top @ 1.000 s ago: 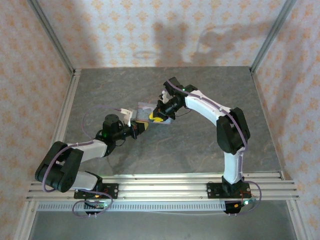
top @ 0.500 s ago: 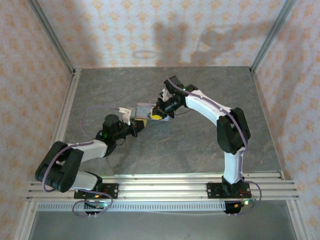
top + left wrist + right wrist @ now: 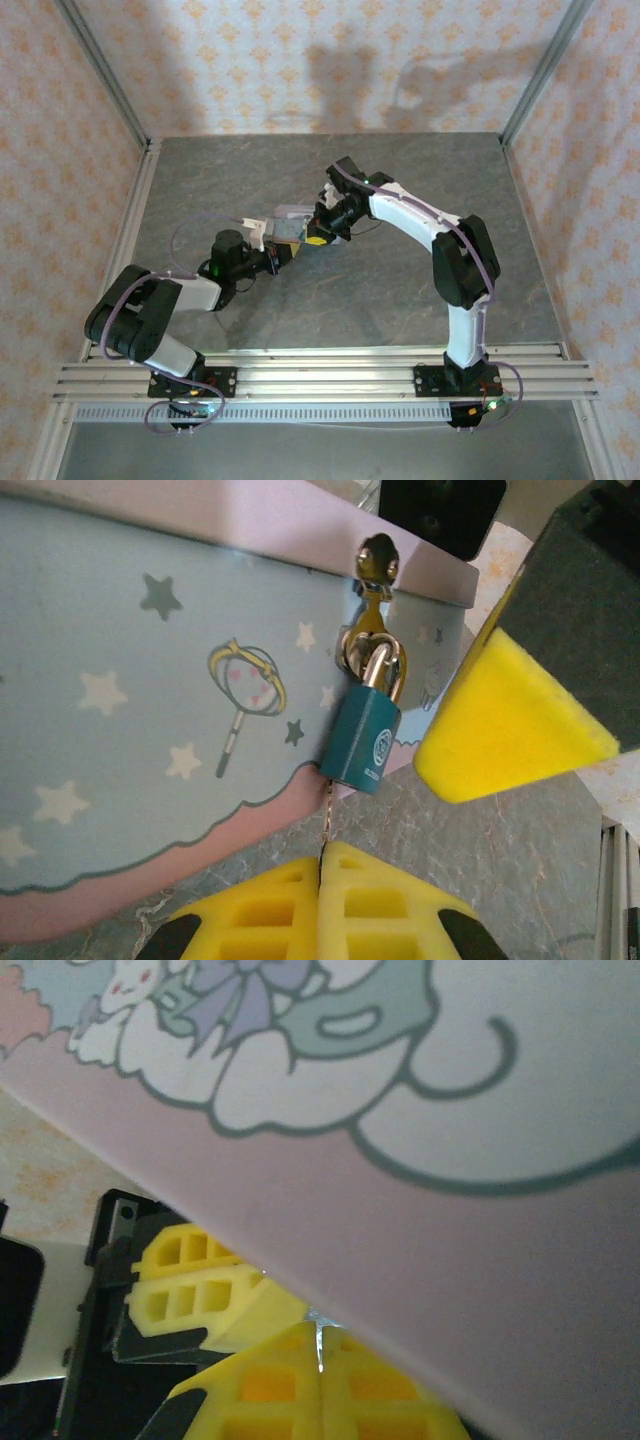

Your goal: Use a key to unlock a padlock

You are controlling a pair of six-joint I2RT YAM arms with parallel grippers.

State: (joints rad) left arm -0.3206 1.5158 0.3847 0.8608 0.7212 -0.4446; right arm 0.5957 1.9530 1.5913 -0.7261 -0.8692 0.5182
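Note:
The tiny dark teal padlock (image 3: 362, 742) hangs shut from the brass hasp (image 3: 374, 562) on the front of the light-blue star-printed tin box (image 3: 150, 680). A thin brass key (image 3: 326, 815) stands up from between my left gripper's (image 3: 321, 865) yellow pads, its tip at the padlock's underside; that gripper is shut on it. My right gripper (image 3: 320, 1348) is shut just under the tin's pink rim (image 3: 400, 1260), a thin shiny sliver pinched in its seam. One right fingertip (image 3: 505, 720) sits just right of the padlock. From above, both grippers (image 3: 280, 255) (image 3: 318, 238) meet at the tin (image 3: 288, 225).
The tin rests mid-table on the grey stone-patterned surface (image 3: 400, 290). Patterned walls and metal rails (image 3: 130, 240) border the table. The left gripper's yellow fingers (image 3: 200, 1290) show close beside the right gripper's.
The left arm has folded in but its gripper has barely moved. The tin and the right gripper have barely moved. Both grippers stay shut.

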